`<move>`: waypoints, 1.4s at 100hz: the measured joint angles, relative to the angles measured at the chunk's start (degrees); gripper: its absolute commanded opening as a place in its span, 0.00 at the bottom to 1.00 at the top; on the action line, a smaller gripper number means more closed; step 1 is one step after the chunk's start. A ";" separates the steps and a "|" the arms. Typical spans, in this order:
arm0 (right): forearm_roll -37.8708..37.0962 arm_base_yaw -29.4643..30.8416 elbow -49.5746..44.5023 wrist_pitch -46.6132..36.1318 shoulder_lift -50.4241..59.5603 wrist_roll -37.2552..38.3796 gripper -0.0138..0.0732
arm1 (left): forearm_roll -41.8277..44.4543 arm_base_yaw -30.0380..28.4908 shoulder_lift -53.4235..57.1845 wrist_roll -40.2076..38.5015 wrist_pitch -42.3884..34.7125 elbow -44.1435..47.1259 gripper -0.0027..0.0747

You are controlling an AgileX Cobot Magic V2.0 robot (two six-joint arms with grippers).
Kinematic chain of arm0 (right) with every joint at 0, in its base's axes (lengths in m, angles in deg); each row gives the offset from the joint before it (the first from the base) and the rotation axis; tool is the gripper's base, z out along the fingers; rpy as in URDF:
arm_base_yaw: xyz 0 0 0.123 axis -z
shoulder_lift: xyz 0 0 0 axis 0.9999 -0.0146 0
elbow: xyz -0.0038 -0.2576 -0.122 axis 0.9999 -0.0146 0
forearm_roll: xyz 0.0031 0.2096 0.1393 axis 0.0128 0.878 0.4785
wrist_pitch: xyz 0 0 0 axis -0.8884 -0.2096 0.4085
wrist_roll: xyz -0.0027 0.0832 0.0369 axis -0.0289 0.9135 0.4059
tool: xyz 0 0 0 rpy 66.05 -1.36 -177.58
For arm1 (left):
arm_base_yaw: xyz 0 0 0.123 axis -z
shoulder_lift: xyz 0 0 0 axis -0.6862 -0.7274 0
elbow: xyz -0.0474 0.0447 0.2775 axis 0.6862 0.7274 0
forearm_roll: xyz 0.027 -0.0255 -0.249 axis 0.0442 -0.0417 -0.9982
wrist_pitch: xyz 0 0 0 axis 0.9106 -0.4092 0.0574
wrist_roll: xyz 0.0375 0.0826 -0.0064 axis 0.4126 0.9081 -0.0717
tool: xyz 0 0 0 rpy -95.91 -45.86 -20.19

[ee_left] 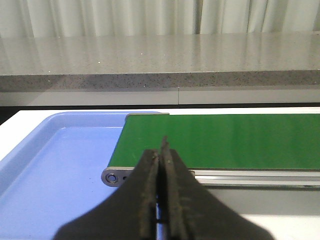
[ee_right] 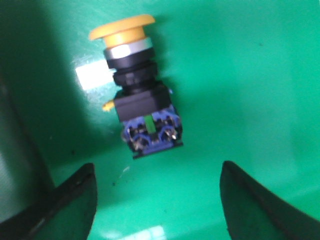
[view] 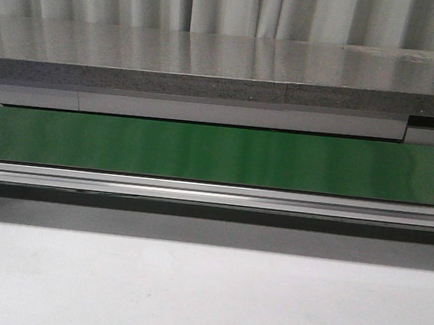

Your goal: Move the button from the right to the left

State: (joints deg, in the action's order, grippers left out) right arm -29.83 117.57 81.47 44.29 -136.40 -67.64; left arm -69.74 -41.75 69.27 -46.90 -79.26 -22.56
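Beneath the wide-open, empty right claw [ee_right: 157, 200] the button [ee_right: 137, 85] lies toppled on the green belt [ee_right: 240, 75]; closing off-centre could roll it away; the left claw [ee_left: 161, 200] is closed, holding nothing.

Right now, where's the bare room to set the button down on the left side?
The blue tray at the end of the green belt looks bare where visible, bordered by its raised rim and the belt's roller. The shut left tool hides part of it. Around the button, the right tool crowds the green surface.
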 measured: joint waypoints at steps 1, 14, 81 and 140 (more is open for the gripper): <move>0.14 0.00 0.00 -0.30 -0.37 0.00 0.76 | 0.00 0.00 0.00 0.00 0.00 0.00 0.01; 1.01 0.14 0.04 -2.48 -3.32 0.00 0.76 | 0.00 0.00 0.00 0.00 0.00 0.00 0.01; 2.64 0.14 3.43 -4.82 -7.47 0.46 0.44 | 0.00 0.00 0.00 0.00 0.00 0.00 0.01; 6.50 -11.93 3.87 6.30 11.40 2.69 0.44 | 0.00 0.00 0.00 0.00 0.00 0.00 0.01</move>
State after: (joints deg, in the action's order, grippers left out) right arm -23.33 105.64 85.34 50.59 -125.00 -64.94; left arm -69.74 -41.75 69.27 -46.90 -79.26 -22.56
